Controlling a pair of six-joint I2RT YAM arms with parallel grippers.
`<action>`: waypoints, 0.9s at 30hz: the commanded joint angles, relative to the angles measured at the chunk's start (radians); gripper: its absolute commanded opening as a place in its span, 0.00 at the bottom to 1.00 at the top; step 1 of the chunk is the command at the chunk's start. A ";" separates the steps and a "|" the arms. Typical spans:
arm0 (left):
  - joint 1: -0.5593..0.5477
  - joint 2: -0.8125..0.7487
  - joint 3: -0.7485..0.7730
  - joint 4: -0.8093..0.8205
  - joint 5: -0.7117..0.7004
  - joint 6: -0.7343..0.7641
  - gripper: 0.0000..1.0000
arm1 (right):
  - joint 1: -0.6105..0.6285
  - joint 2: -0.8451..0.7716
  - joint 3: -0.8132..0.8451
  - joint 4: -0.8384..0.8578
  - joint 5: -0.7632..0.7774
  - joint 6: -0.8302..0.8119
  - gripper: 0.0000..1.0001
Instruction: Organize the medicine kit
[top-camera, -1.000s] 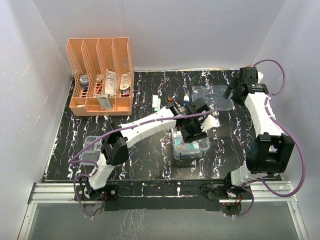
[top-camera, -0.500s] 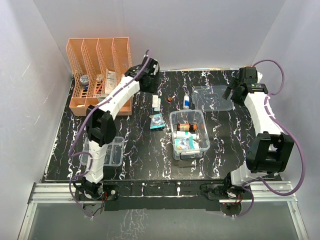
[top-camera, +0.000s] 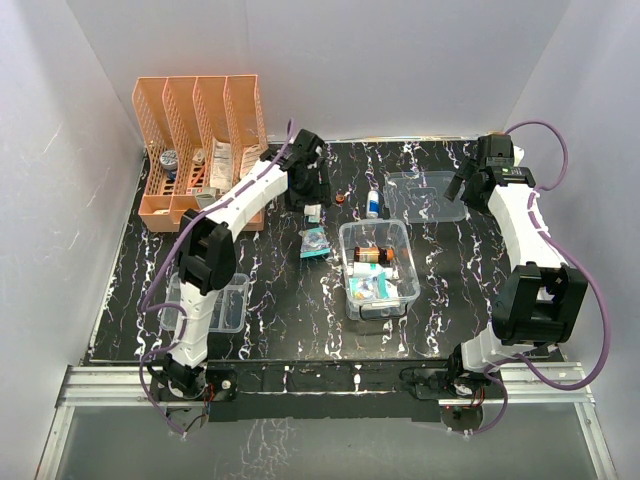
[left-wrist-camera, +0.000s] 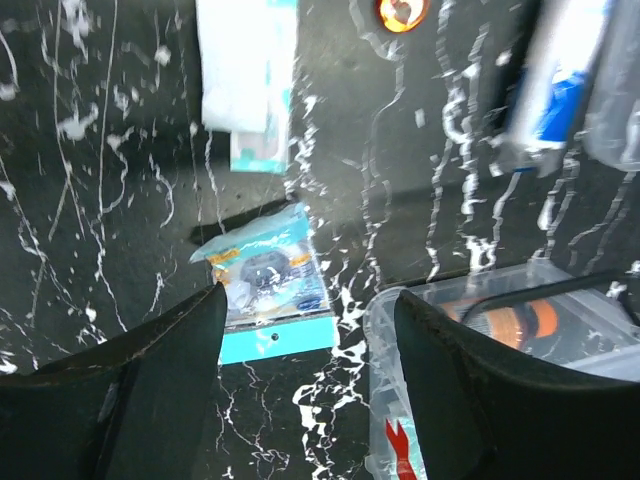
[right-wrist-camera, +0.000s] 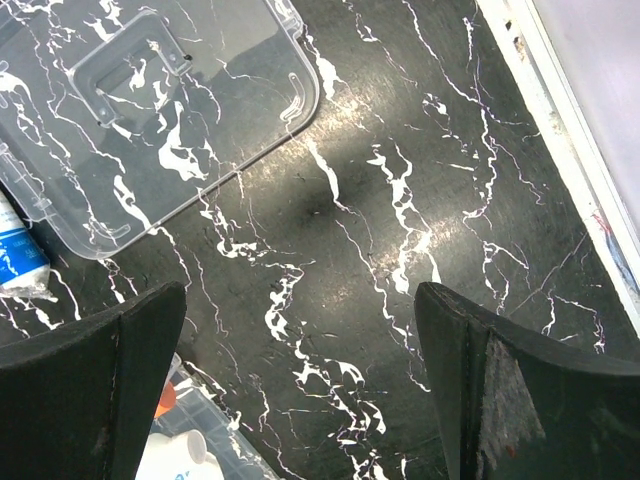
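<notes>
Since the left end effector (left-wrist-camera: 310, 298) hangs spread open with nothing in it, and the blue packet (left-wrist-camera: 268, 275) sits framed between its fingers in the wrist view, my guess is the step in hand is grabbing that packet and dropping it into the medicine kit (top-camera: 378, 225). The kit sits lid-off around the middle of the tabletop (top-camera: 290, 325), just right of the packet, with an orange bottle (top-camera: 368, 254) and a few packs inside. To do it well I'd come straight down, centre the packet between the fingers and pinch near an edge. It's flat, crinkly film lying flush on the marble, so it'll probably skate or fold if one finger lands first. Mind the kit wall on the right side too. Further back, a white packet (left-wrist-camera: 245, 70) and a blue-and-white tube (left-wrist-camera: 550, 95) lie loose. Pose-wise, the left arm is stretched way out from its base toward the back middle, wrist tipped down. The right arm is reared up at the far right, its end effector (right-wrist-camera: 300, 290) gaping and empty beside the clear lid (right-wrist-camera: 150, 120).
</notes>
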 joint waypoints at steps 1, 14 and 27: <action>-0.002 -0.047 -0.121 -0.052 0.055 -0.100 0.67 | 0.001 -0.031 0.034 -0.007 0.033 0.003 0.98; -0.024 -0.006 -0.156 -0.028 0.029 -0.108 0.66 | 0.001 -0.037 0.017 -0.009 0.033 -0.003 0.98; -0.050 0.063 -0.144 -0.038 -0.016 -0.126 0.65 | 0.001 -0.043 0.019 -0.018 0.045 -0.016 0.98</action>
